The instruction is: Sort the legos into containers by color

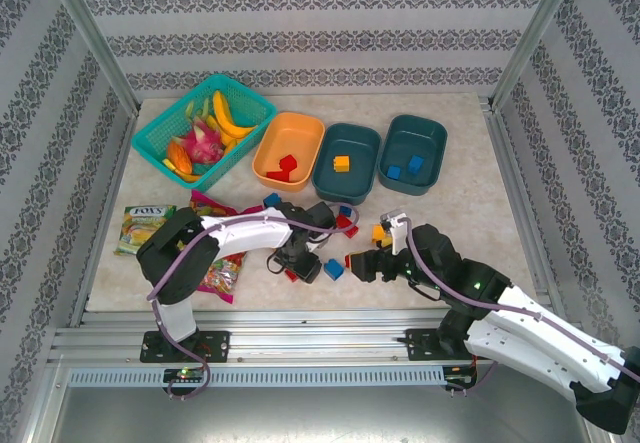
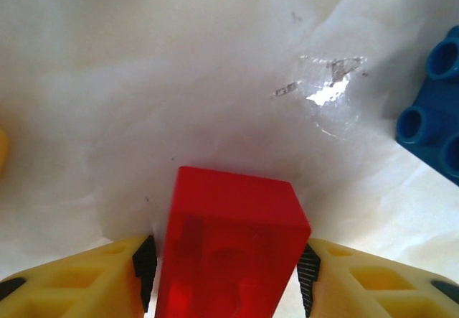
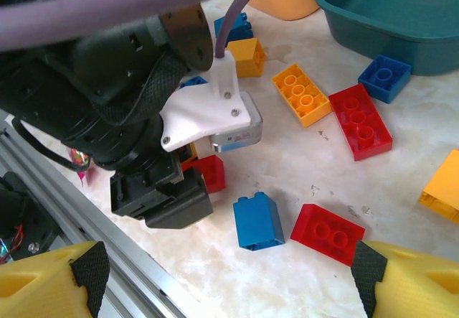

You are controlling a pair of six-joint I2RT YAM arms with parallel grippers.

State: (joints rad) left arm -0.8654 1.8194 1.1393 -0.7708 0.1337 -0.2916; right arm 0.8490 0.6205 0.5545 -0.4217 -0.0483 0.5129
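The right gripper [image 3: 229, 282] hangs well above the near part of the table [image 1: 470, 213], jaws spread wide with nothing between them. Just to its left, the left gripper [image 2: 226, 271] is closing on a red lego [image 2: 229, 253] down at the tabletop. A blue lego [image 3: 257, 221] and other loose red, orange-yellow and blue legos lie around and beyond both grippers. Farther back, the orange tub [image 1: 300, 121] holds red bricks. The middle teal tub [image 1: 347, 128] holds one orange-yellow brick, and the right teal tub [image 1: 415, 120] holds two blue ones.

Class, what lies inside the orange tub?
Red bricks lie inside the orange tub, near its front wall. The tub floor directly beneath them is covered.
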